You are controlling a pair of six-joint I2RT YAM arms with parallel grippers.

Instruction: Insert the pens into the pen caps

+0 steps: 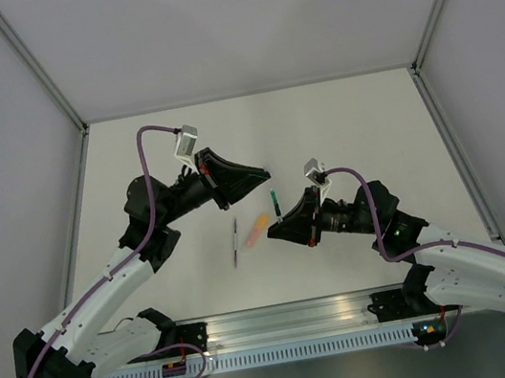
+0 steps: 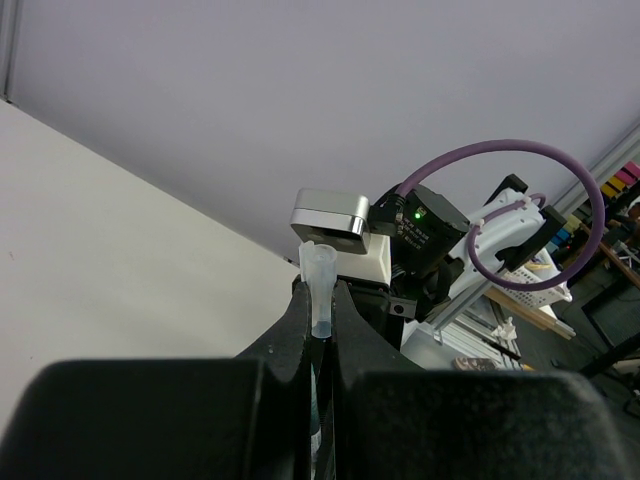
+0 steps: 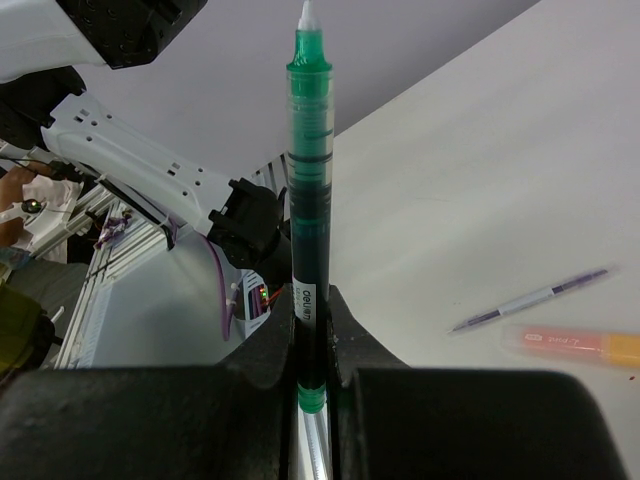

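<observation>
My left gripper point(image 2: 320, 296) is shut on a small translucent pen cap point(image 2: 320, 268) that sticks out past the fingertips. In the top view this gripper point(image 1: 256, 175) is held above the table's middle. My right gripper point(image 3: 312, 302) is shut on the teal-green pen point(image 3: 310, 170), whose white tip points away from the jaws. In the top view the pen point(image 1: 275, 203) points toward the left gripper, a short gap apart. The thin grey-white pen point(image 1: 235, 242) and the thicker orange pen point(image 1: 257, 230) lie on the table between the arms; both also show in the right wrist view, the thin pen point(image 3: 530, 300) above the orange pen point(image 3: 575, 345). No separate orange-yellow cap shows.
The white table point(image 1: 339, 126) is closed in by grey walls with metal corner posts point(image 1: 39, 69). An aluminium rail point(image 1: 285, 324) runs along the near edge between the arm bases. Purple cables point(image 1: 143, 159) loop off both wrists.
</observation>
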